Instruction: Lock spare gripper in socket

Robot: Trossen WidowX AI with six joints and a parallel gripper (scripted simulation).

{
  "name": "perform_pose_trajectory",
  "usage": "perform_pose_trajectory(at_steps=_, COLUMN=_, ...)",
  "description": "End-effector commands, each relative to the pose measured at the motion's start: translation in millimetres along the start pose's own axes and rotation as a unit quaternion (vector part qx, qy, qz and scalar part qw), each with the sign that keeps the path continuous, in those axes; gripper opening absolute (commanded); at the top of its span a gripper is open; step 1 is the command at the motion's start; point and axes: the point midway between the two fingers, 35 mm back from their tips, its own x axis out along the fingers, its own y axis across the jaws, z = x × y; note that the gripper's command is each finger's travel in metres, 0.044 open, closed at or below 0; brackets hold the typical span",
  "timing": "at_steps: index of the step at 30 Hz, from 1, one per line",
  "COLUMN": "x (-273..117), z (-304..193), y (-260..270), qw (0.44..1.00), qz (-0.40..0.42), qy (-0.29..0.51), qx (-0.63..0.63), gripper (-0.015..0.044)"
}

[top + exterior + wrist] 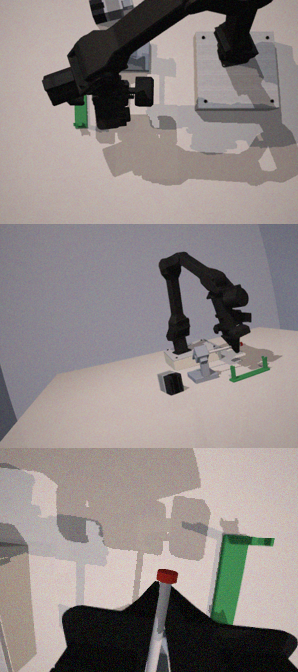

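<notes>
My gripper (236, 348) (160, 586) is shut on the lock pin (219, 349) (158, 640), close to its red head (241, 344) (167, 576). The pin's pale shaft runs from the fingers towards the socket (201, 352) on the blue-grey mount (146, 65) (197, 376). The shaft's far end shows close beside the socket in the exterior view; whether its tip is still inside cannot be told. In the top view the arm hides the pin and fingertips. The spare gripper (110, 13) (174, 383), a black and grey block, lies apart from the mount.
A green rack (81, 112) (250, 375) (232, 580) with two uprights stands on the table beside the mount, close to my gripper. The arm's pale base (210, 76) (182, 362) is on the mount's other side. The arm's shadows fall across the table.
</notes>
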Motion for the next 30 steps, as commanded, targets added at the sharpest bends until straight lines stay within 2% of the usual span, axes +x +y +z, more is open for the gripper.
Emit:
perform_pose_trajectory(at_steps=1, x=-1.1, z=4.0, y=-2.0, qw=1.0, qz=-0.001, qy=0.001, qx=0.001, gripper=0.0)
perform_pose_trajectory(at_steps=30, x=-1.4, z=25.2, y=-2.0, qw=1.0, qz=0.01, qy=0.004, qx=0.003, gripper=0.0)
